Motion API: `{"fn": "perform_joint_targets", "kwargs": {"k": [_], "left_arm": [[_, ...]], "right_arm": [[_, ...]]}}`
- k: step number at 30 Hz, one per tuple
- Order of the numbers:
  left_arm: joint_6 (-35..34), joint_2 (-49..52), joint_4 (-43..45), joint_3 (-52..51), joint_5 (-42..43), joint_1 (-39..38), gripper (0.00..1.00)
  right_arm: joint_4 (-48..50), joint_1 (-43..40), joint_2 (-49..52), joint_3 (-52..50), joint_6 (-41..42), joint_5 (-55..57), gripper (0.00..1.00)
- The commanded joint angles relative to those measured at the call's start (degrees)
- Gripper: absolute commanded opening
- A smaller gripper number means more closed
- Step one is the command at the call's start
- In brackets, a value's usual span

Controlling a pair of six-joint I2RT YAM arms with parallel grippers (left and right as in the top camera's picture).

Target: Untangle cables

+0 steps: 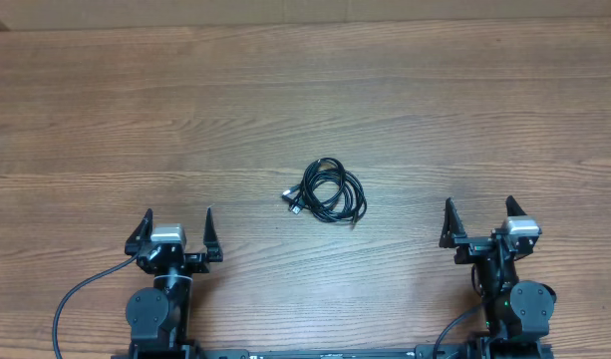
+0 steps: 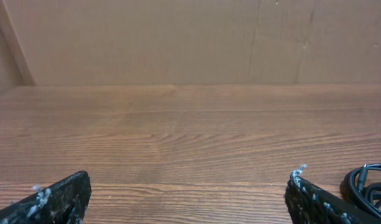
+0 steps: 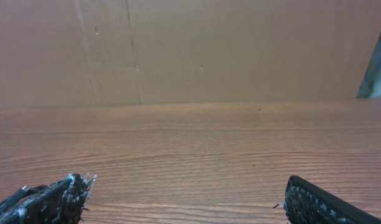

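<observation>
The cables (image 1: 328, 191) lie as one tangled black coil on the wooden table (image 1: 305, 90), near the middle, with small plug ends sticking out at its left side. Part of the coil shows at the right edge of the left wrist view (image 2: 370, 186). My left gripper (image 1: 176, 225) is open and empty, near the front edge, left of and nearer than the coil. My right gripper (image 1: 479, 214) is open and empty, right of the coil. Both show wide-open fingers in the left wrist view (image 2: 190, 193) and the right wrist view (image 3: 187, 196).
A brown cardboard wall (image 2: 190, 37) stands along the far edge of the table. Thick black wires (image 1: 71, 299) run from the arm bases at the front edge.
</observation>
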Motion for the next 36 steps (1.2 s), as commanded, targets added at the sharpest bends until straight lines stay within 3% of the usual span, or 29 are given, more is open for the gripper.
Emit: {"fn": "perform_joint_targets", "kwargs": {"k": [1,28,36], "left_arm": [[1.07,-0.61,0.22,-0.42,0.50,0.31,1.00],[1.07,-0.61,0.22,-0.42,0.50,0.31,1.00],[1.07,-0.61,0.22,-0.42,0.50,0.31,1.00]], "right_arm": [[0.37,0.07,-0.68,-0.57,-0.09,0.50,1.00],[0.50,0.07,-0.68,-0.57,0.00,-0.46,1.00],[2.10,0.07,-0.68,-0.57,25.66,-37.73,1.00]]}}
